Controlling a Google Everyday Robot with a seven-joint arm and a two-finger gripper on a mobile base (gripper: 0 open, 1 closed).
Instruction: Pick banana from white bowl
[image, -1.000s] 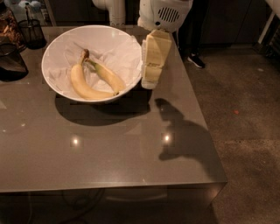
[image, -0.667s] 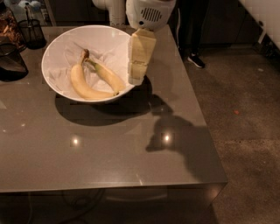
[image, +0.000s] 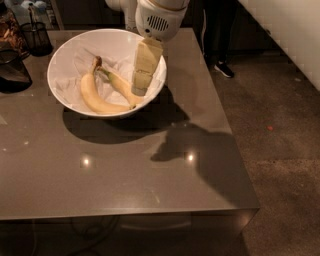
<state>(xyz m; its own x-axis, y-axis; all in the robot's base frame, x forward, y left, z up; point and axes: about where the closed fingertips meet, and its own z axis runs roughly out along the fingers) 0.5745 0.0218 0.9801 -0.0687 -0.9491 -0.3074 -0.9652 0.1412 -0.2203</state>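
Observation:
The white bowl (image: 65, 55) stands at the back left of the grey table, lined with crumpled white paper. Two bananas lie in it. The banana (image: 119, 84) is the shorter, deeper-yellow one with a greenish neck, lying diagonally at the middle right. A paler, longer, curved banana (image: 92, 97) with a brown stem tip lies to its left. My gripper (image: 140, 89) hangs from the white arm head (image: 159, 20) above the bowl's right side. Its tip is just right of the banana's lower half, well above it.
The grey table (image: 150, 175) has its right edge near the bowl and its front edge below. A black mesh cup (image: 37, 37) and a dark object (image: 12, 72) stand at the far left. A person's legs and shoe (image: 222, 67) are beyond the table's back right.
The gripper has moved left from the bowl's right rim to above the bowl, closer to the shorter banana. The bananas and bowl have not moved.

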